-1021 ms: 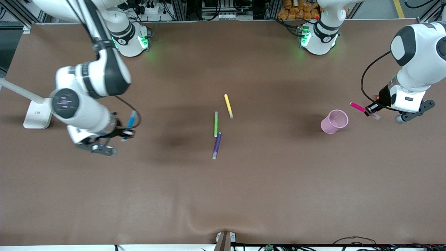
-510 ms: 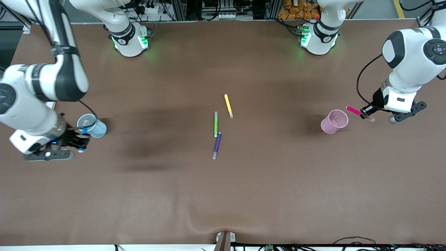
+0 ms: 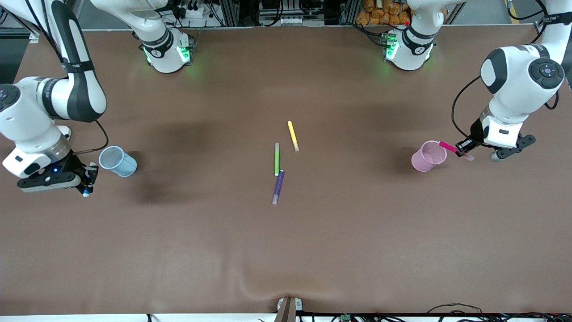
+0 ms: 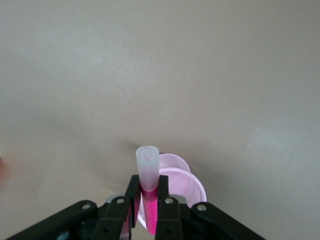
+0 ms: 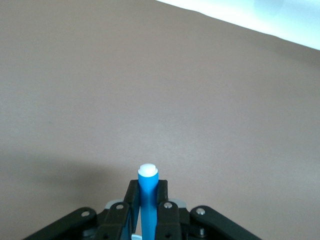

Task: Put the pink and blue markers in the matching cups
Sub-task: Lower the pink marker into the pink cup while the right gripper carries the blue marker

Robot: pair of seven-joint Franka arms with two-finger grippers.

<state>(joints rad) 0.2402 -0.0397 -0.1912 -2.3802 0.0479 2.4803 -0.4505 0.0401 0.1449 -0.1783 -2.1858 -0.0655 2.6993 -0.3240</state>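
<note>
Two hands, each clamped on a marker, work at the two ends of the table [image 3: 286, 250].

Right arm's end: right hand [image 3: 85, 179] is up over the bare table just beside the blue cup [image 3: 118, 161]. Its fingers are closed on the blue marker [image 5: 148, 200]. In the right wrist view the marker sticks out past the fingertips, white end foremost, with only table surface under it. In the front view just the marker's tip shows at the hand. The blue cup stands apart from the hand, toward the table's middle, and nothing shows in it.

Middle of the table: yellow pen [image 3: 292, 135] lies farthest from the front camera. Green pen [image 3: 277, 159] lies nearer, purple pen [image 3: 278, 187] nearest, its upper end just beside the green pen's lower end.

Left arm's end: pink cup [image 3: 429, 156] stands on the table. Left hand [image 3: 461, 147] is just beside the cup's rim, its fingers closed on the pink marker [image 4: 148, 192]. The pink end reaches over the rim in the front view. The pale cap points away from the cup. In the left wrist view the cup's mouth lies directly under the held marker.
</note>
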